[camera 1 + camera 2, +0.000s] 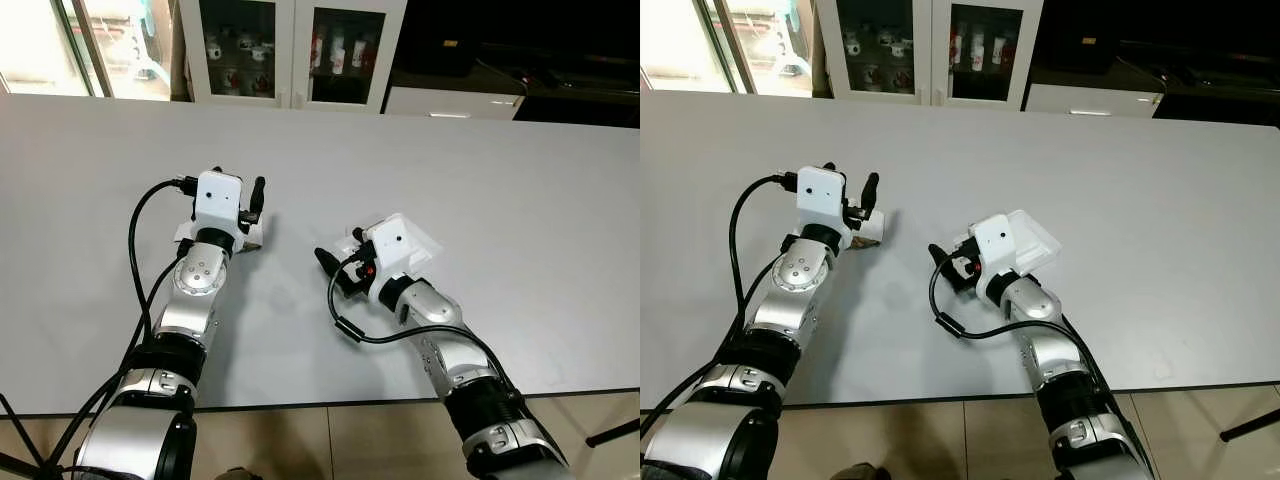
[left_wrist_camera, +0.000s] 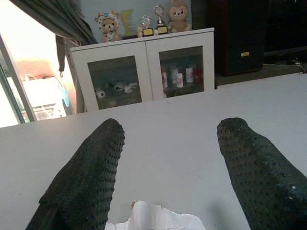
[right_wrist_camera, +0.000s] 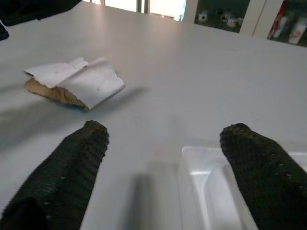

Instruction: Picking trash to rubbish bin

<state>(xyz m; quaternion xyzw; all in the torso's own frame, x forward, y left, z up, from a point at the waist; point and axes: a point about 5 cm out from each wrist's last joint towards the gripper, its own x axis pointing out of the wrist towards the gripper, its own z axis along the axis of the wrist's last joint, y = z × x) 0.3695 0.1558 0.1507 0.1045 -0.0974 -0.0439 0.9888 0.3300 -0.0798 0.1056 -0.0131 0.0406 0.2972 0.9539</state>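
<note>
A long pale grey bench [image 1: 520,200] runs across the room, with a white glass-fronted cabinet [image 1: 295,50] of cups and bottles behind it at twelve o'clock and a bright window at eleven.

Two pieces of trash lie on the bench. A crumpled paper scrap [image 3: 76,84], white over brown, sits under the left claw [image 2: 168,163], whose fingers stand spread with the scrap's torn edge between them at their base. A clear plastic tray [image 1: 1035,240] lies just beside the right claw [image 3: 163,158] at its three o'clock side; that claw's fingers are also spread, with the tray's corner between them. No rubbish bin can be seen.

The step in hand looks like taking hold of the trash. To do it well, the left claw should probably settle low enough that both fingers pass the paper's bulk before closing, since a thin scrap slips out of a high pinch. The right claw would likely do best closing across the tray's rim rather than its flat floor, which may flex.

Both silver arms reach forward over the bench, elbows bent, wrists low. The left forearm points toward twelve, the right toward eleven.
</note>
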